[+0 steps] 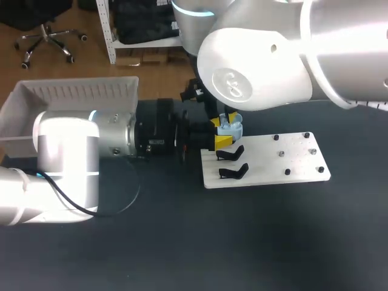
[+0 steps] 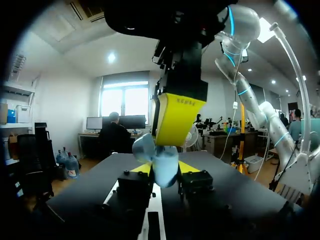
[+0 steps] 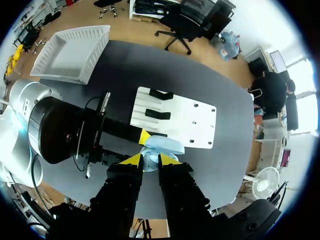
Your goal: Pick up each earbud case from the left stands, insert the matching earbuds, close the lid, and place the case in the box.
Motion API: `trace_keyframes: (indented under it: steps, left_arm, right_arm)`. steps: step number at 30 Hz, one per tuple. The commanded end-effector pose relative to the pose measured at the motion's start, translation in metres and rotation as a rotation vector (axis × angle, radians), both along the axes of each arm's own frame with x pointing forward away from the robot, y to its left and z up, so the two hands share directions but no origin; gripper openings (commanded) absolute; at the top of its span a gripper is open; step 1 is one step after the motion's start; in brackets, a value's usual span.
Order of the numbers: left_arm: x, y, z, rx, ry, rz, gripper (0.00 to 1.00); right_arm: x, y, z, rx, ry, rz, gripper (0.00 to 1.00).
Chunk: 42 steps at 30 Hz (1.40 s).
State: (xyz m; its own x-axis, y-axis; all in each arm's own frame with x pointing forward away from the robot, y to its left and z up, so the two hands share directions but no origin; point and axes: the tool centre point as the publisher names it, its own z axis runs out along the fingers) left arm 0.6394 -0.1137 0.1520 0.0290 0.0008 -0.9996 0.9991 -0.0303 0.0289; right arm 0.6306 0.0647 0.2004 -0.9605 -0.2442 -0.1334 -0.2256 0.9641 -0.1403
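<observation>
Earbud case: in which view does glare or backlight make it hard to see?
Head view: glare bleaches the left arm and right arm; the earbud case peeks out beneath. Left wrist view: backlit from the room, case readable. Right wrist view: even light, case clearest.

Colleague: How is the light?
Me: Bright, from overhead. In the head view my right arm (image 1: 260, 66) glares white and my left arm (image 1: 63, 130) has a washed-out patch on top.
Colleague: Shadows?
Me: Soft; the dark table (image 1: 254, 242) swallows them. In the left wrist view my right arm reads as a dark mass against a bright background, while the pale earbud case (image 2: 164, 169) catches the light.
</observation>
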Motion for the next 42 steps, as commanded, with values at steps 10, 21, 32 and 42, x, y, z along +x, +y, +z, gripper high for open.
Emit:
trace_keyframes:
  steps: [10,21,32,42]
  left_arm:
    - [-0.001,-0.001,-0.001,-0.005,-0.004,0.005,0.00]
    - [-0.001,-0.001,-0.001,-0.005,-0.004,0.005,0.00]
    - [-0.001,-0.001,-0.001,-0.005,-0.004,0.005,0.00]
    - [-0.001,-0.001,-0.001,-0.005,-0.004,0.005,0.00]
  right_arm:
    - [-0.003,0.000,-0.002,-0.012,0.005,0.007,0.00]
    - [-0.004,-0.001,-0.006,-0.013,0.011,0.012,0.00]
    - [-0.003,-0.001,-0.003,-0.012,0.008,0.006,0.58]
    - [0.001,-0.020,0.029,0.054,-0.060,-0.082,0.87]
